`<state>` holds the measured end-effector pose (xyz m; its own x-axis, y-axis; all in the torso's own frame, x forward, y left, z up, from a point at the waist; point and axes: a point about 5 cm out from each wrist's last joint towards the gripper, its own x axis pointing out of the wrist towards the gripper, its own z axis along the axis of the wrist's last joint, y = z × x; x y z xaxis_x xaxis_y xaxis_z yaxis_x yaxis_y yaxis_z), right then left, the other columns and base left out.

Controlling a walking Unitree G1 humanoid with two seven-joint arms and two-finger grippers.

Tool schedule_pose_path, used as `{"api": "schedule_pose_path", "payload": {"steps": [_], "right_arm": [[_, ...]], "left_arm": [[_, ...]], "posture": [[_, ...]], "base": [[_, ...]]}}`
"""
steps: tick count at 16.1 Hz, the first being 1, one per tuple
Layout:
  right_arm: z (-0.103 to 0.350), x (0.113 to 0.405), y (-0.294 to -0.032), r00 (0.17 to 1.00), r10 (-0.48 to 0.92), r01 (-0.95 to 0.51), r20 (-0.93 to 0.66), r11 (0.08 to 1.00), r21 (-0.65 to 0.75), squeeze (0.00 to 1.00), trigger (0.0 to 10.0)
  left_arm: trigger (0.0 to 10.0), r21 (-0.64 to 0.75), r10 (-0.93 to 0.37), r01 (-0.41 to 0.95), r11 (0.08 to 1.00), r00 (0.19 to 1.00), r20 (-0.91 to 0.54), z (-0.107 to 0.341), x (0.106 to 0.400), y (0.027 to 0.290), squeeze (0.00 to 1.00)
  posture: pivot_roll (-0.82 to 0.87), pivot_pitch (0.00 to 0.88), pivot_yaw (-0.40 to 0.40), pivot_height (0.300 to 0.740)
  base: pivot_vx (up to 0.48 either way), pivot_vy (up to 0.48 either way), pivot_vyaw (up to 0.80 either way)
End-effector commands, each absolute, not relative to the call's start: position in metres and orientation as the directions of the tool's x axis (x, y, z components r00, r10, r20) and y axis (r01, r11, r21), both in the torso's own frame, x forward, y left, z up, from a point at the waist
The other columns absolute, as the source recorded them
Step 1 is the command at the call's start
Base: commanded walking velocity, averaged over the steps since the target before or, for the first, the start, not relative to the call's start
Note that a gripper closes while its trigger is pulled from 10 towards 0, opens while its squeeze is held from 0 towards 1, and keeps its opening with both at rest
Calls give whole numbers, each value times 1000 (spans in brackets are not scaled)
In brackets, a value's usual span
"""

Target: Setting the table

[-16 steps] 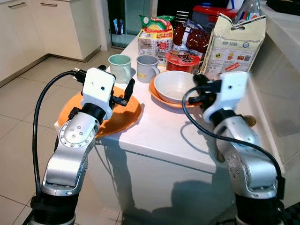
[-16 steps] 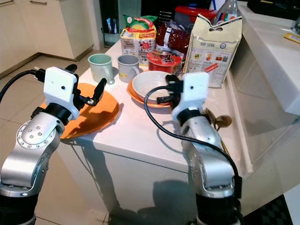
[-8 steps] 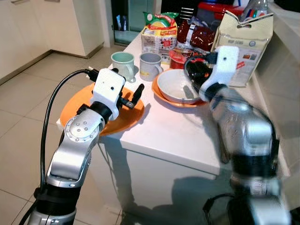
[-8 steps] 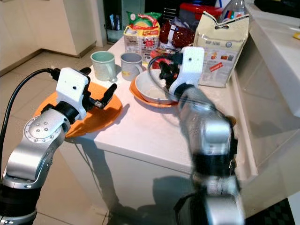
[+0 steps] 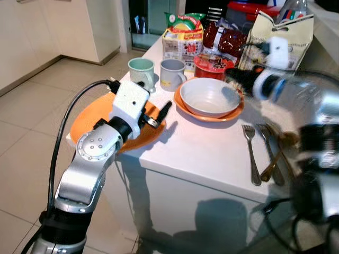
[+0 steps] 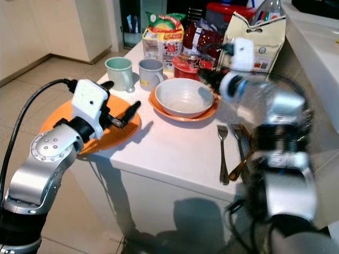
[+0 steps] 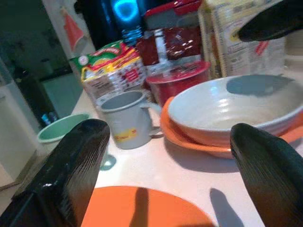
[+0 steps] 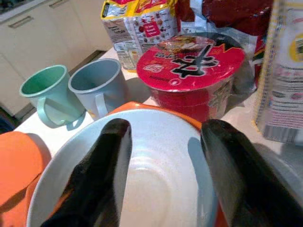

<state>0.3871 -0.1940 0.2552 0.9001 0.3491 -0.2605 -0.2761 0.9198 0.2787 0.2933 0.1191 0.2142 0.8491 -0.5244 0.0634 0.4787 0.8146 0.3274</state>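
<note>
A large orange plate lies at the table's near left corner. My left gripper hovers over its right edge, open and empty, fingers wide apart. Beyond it a white bowl sits on a small orange plate. My right gripper, blurred with motion, is over the bowl's far right rim; its fingers stand apart above the bowl with nothing between them. A green mug and a grey mug stand behind the big plate. Two forks and a spoon lie at the right.
A red noodle cup, snack packets and a tall paper bag crowd the table's back. A white counter wall rises on the right. Tiled floor and cabinets lie to the left. Bare tabletop shows before the bowl.
My right arm has swung forward from the table's near edge to the bowl's far side, uncovering the cutlery. The left gripper has edged slightly right over the plate.
</note>
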Motion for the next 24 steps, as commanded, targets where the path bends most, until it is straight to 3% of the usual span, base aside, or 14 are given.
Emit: {"api": "schedule_pose_path", "payload": {"steps": [1,3,4,5,6,9,17,24], "right_arm": [[264,387,-198,893,367,-291,-259,912,289,1000,10000],[263,386,-200,863,376,-295,-336,917,270,1000,10000],[259,386,-199,844,379,-291,-380,918,270,906,10000],[256,385,-196,827,401,-297,-394,907,299,243,10000],[255,384,-195,818,410,-296,-403,901,316,0,10000],[247,380,-189,784,418,-267,-459,894,359,0,10000],[257,378,-199,826,350,-171,-441,903,395,0,10000],[238,371,-196,738,396,-148,-546,885,442,0,10000]], "left_arm": [[10000,336,-551,505,795,833,50,215,290,117,0],[10000,336,-559,516,788,828,40,214,288,115,0],[10000,332,-556,514,791,831,37,213,286,115,0],[10000,329,-553,514,792,833,31,212,285,116,0],[10000,329,-554,516,791,832,27,211,284,116,0],[10000,331,-558,522,786,830,17,209,283,115,0],[10000,338,-566,532,776,825,2,209,284,115,0],[10000,332,-579,547,768,815,-5,207,282,112,0]], "posture": [[49,0,-42,740],[58,0,-66,740],[57,0,-65,740],[57,0,-67,740],[60,0,-72,740],[56,0,-69,740],[54,0,-57,740],[47,0,-62,740]], "base": [[0,0,0],[0,0,0],[0,0,0],[0,0,0],[0,0,0],[0,0,0],[0,0,0],[0,0,0]]}}
